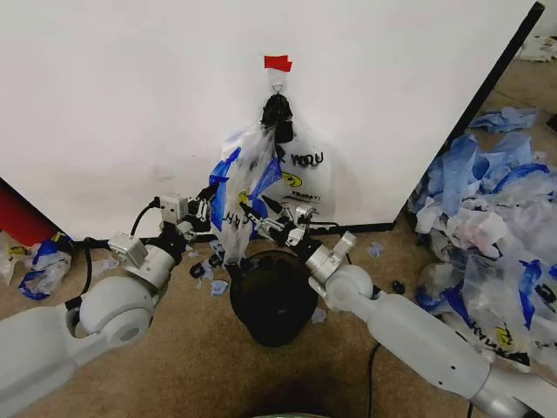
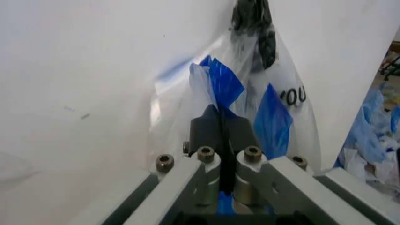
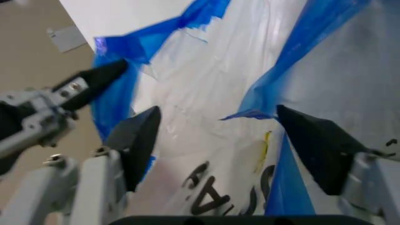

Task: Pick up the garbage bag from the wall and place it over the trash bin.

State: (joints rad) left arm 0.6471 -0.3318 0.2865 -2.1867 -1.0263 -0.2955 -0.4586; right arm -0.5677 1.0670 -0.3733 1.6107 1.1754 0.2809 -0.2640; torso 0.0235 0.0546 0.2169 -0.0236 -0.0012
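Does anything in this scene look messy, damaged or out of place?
Yes. A heap of crumpled blue and clear plastic bags lies on the floor beside the white wall panel, and small torn blue scraps are scattered around the round black wire-mesh trash bin.

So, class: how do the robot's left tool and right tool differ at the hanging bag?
The left tool is shut, pinching the garbage bag; the right tool is wide open, its fingers either side of the film. Left works the bag's left edge, right its lower front. Both have black fingertips.
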